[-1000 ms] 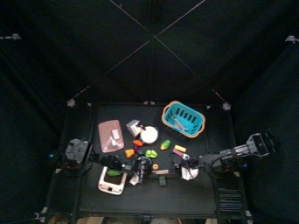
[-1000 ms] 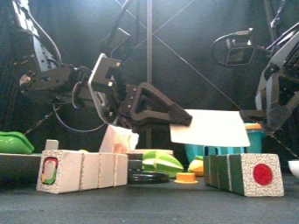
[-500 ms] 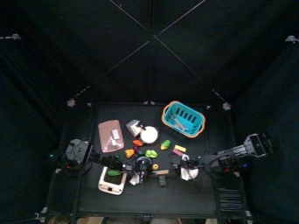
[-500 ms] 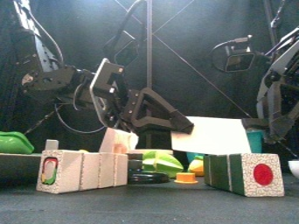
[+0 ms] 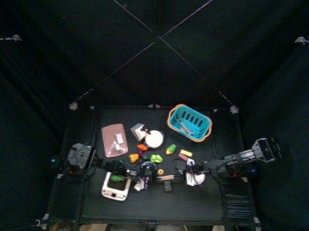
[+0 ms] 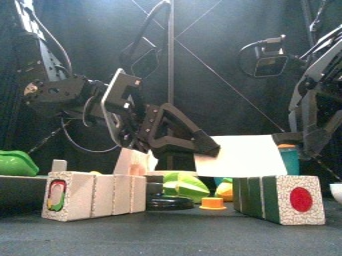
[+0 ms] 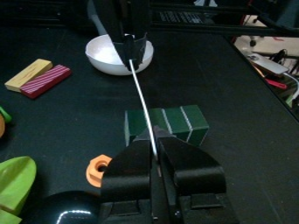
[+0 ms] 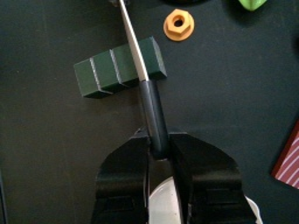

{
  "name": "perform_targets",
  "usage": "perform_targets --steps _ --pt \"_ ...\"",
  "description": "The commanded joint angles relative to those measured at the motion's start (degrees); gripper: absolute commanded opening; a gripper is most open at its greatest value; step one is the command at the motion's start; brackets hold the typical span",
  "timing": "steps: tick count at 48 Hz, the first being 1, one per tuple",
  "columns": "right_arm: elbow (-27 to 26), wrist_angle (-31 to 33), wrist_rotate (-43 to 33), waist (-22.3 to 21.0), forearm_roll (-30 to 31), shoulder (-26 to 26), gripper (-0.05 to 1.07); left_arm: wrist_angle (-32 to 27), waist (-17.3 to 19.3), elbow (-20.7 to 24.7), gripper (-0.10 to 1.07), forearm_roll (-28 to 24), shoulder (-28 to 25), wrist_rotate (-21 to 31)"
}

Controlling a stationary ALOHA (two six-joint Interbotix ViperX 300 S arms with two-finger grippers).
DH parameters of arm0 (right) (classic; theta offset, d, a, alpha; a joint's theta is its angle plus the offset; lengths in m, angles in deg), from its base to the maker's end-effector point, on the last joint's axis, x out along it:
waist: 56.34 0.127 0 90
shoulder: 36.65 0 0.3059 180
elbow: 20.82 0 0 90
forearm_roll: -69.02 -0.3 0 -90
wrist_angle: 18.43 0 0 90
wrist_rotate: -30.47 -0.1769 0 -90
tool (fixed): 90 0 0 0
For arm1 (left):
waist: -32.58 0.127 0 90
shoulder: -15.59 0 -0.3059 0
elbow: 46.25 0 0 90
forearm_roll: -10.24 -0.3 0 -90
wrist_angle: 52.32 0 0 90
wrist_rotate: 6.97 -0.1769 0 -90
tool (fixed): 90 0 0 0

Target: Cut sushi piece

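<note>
The sushi piece (image 6: 274, 196) is a dark green roll of three segments with a white end and a red centre, lying at the front right of the table. It also shows as the sushi piece (image 7: 176, 122) and the sushi piece (image 8: 111, 73). A knife with a white blade (image 6: 247, 153) hangs just above it. From the left wrist camera the blade (image 7: 140, 87) is edge-on, crossing the roll. My left gripper (image 7: 156, 150) is shut on the blade's end. My right gripper (image 8: 155, 144) is shut on the knife's black handle (image 8: 152, 101).
A second, longer sushi roll (image 6: 94, 192) lies at the front left. Around the work spot are a white bowl (image 7: 114, 54), a red block, a yellow block (image 7: 41, 76) and an orange nut (image 8: 177, 24). A blue basket (image 5: 189, 121) stands behind.
The blade has sunk a little in the front view. The left gripper has shifted slightly with it, and the right arm has edged inward.
</note>
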Motion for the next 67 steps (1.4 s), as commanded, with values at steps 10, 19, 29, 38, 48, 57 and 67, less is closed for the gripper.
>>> perform_targets --steps 10,19,29,38,48,57,67 --pt "-1.58 -0.44 0.00 0.79 0.70 1.49 0.43 0.18 -0.88 1.05 0.39 -1.93 2.46 -0.44" --pt "-1.58 -0.44 -0.18 1.49 2.72 2.29 0.43 0.18 -0.88 0.97 0.39 -3.96 3.43 -2.02" --pt "-1.76 -0.44 -0.18 1.49 4.22 2.99 0.43 0.09 -1.41 1.14 0.39 -2.72 3.60 -6.06" --pt "-2.11 -0.35 -0.18 1.32 5.45 2.90 0.44 -0.09 -1.41 0.88 0.39 0.00 3.60 -7.65" --pt "-2.20 -0.09 -0.35 1.41 5.62 2.90 0.44 -0.35 -1.41 1.41 0.39 4.31 3.60 -8.61" --pt "-2.29 0.35 -0.44 1.32 5.80 2.99 0.44 -0.35 -1.93 1.76 0.39 6.15 3.69 -8.61" --pt "-3.25 3.52 -0.44 1.32 6.59 2.99 0.44 -0.35 -2.11 2.37 0.39 6.15 3.69 -8.70"
